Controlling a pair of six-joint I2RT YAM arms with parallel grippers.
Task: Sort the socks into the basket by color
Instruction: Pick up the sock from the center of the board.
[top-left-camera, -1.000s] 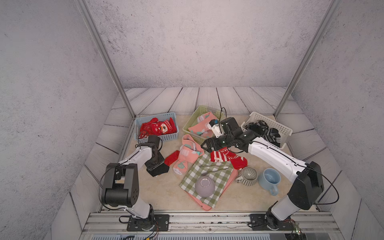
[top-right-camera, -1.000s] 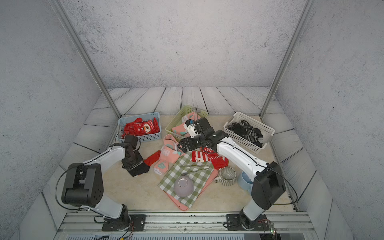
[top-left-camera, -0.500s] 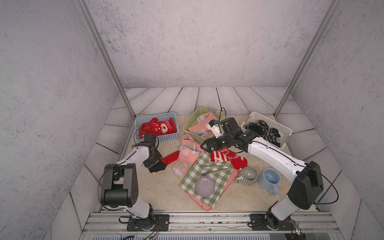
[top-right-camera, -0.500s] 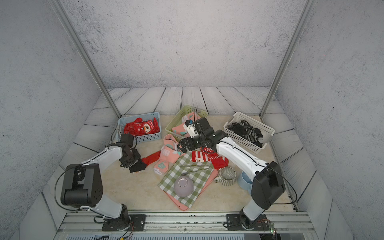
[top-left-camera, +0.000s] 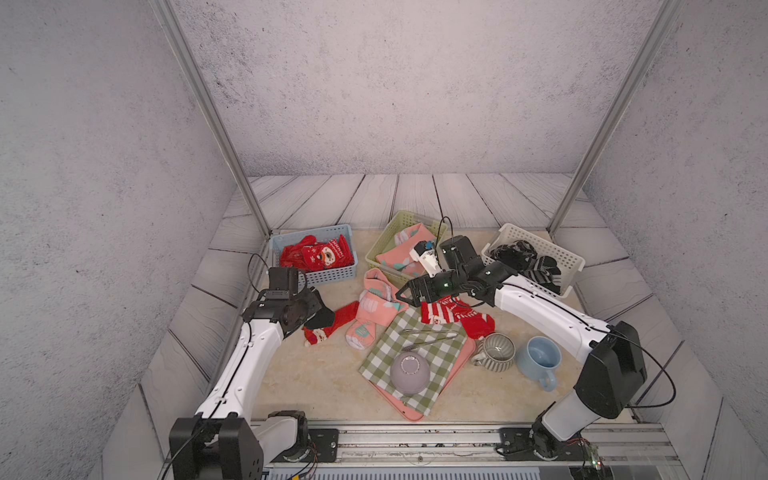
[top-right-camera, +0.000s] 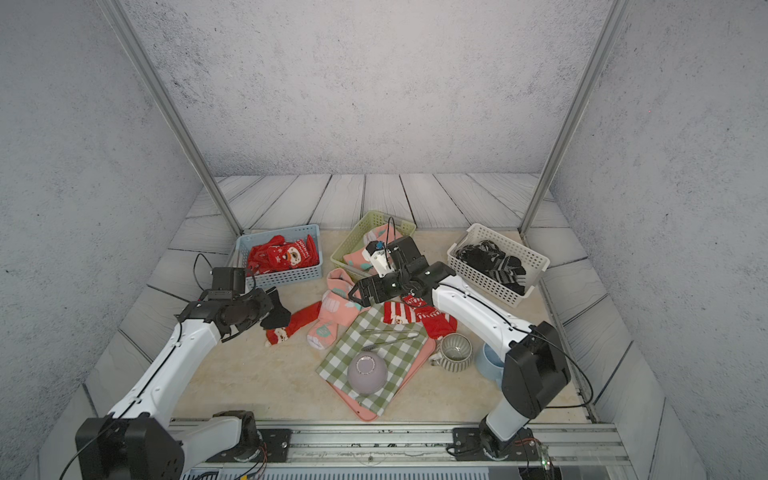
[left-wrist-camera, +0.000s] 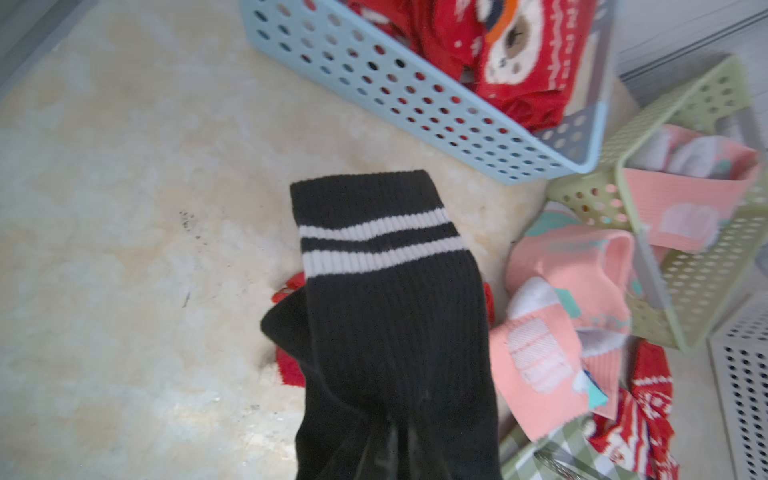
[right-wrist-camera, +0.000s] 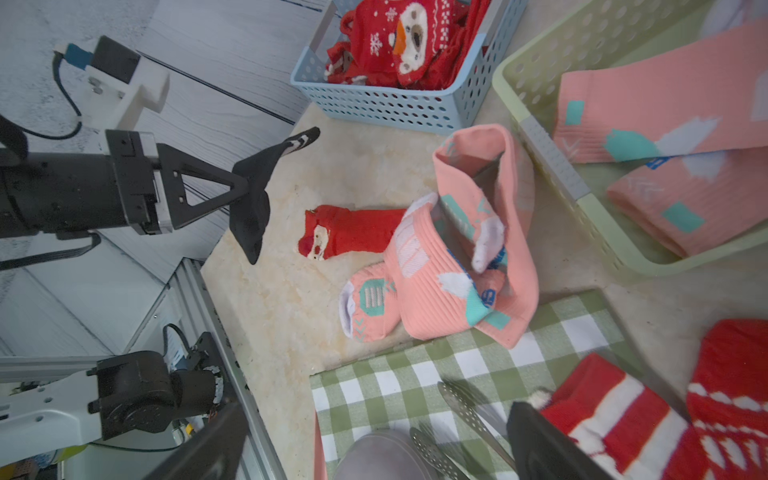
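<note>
Left gripper (top-left-camera: 321, 318): closed on a black sock (left-wrist-camera: 390, 316) with two white bands. The sock hangs clear of the worktop (top-left-camera: 291, 374) toward its left edge, near a red Santa sock (top-left-camera: 328, 328) lying flat.

Right gripper (top-left-camera: 405, 292): jaws wide apart, nothing between them, over the middle of the worktop.

Far edge, three baskets:
- blue basket (top-left-camera: 332, 272), far left corner, holds red socks (top-left-camera: 320, 253)
- green basket (top-left-camera: 386, 235), mid-edge, holds pink socks (top-left-camera: 399, 251)
- white basket (top-left-camera: 567, 259), far right corner, holds dark socks (top-left-camera: 523, 257)

Centre: checked cloth (top-left-camera: 419, 353). Loose pink pair (top-left-camera: 374, 305) touches its left corner. Red-striped socks (top-left-camera: 444, 313) overlap its far edge.
</note>
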